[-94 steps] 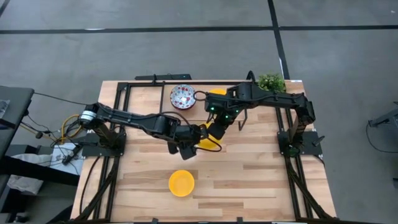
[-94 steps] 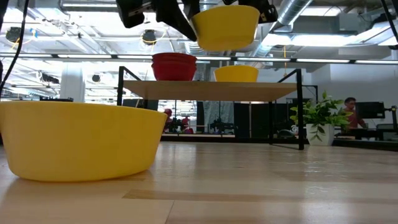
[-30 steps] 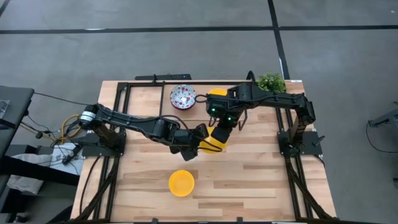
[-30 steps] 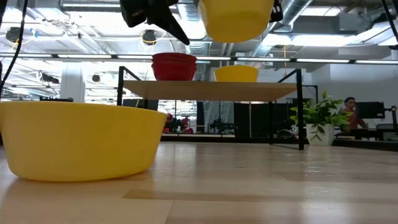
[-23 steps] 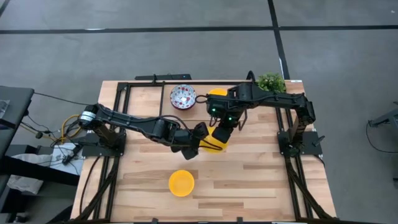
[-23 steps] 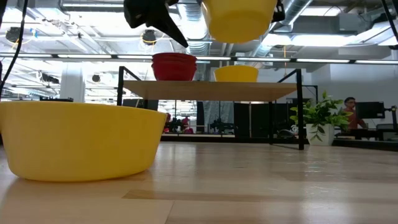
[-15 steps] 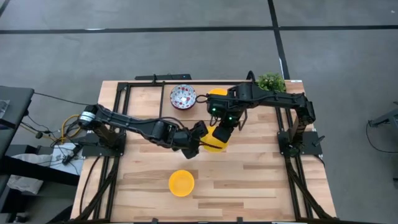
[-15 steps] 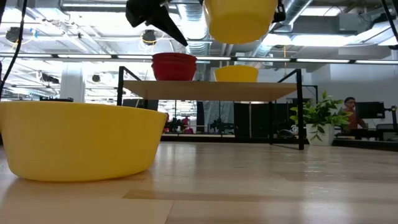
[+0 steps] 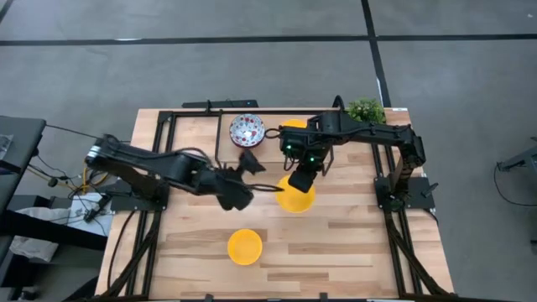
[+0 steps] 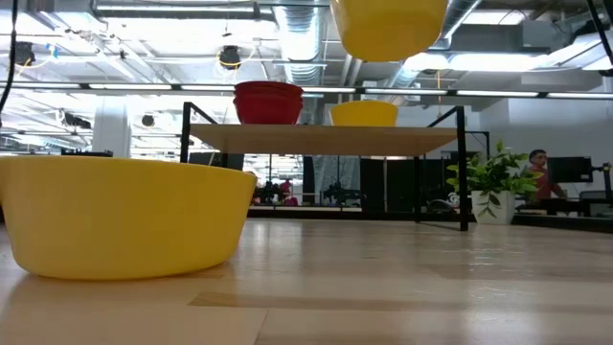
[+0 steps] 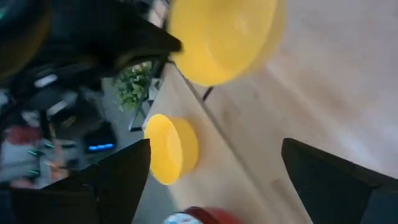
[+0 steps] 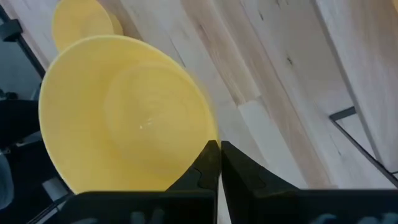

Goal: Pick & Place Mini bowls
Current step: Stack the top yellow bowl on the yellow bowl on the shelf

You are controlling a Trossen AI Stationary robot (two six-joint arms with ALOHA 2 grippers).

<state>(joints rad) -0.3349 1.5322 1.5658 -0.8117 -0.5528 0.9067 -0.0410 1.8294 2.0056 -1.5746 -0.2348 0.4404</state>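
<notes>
A plain yellow mini bowl (image 9: pixel 295 197) hangs over the table's middle with my right gripper (image 9: pixel 299 179) shut on it; in the low view the held bowl (image 10: pixel 388 29) is high above the table. To its left, my left gripper (image 9: pixel 252 161) stands open and holds nothing, its fingers (image 11: pixel 118 180) apart from the held bowl (image 11: pixel 224 37). Another yellow bowl (image 9: pixel 244 247) sits upright on the table near the front edge. On the far shelf stand stacked red-sided bowls (image 10: pixel 268 103), floral inside, and a yellow bowl (image 10: pixel 364 113). My right gripper pinches the yellow bowl's rim (image 12: pixel 210 138) between its two fingers. The fingers come from above, slanting down. The bowl hangs below them, tilted, lifted clear of the table.
A raised wooden shelf (image 10: pixel 316 139) on a black frame runs along the table's far side. A small green potted plant (image 9: pixel 366 110) stands at the far right corner. A person (image 10: pixel 539 163) sits in the room beyond. Bare wood lies at the table's near right.
My left gripper has drawn away from the held bowl toward the table's left and far side, risen out of the low view, and rolled. The yellow bowl has stayed in my right gripper and shifted slightly toward the right.
</notes>
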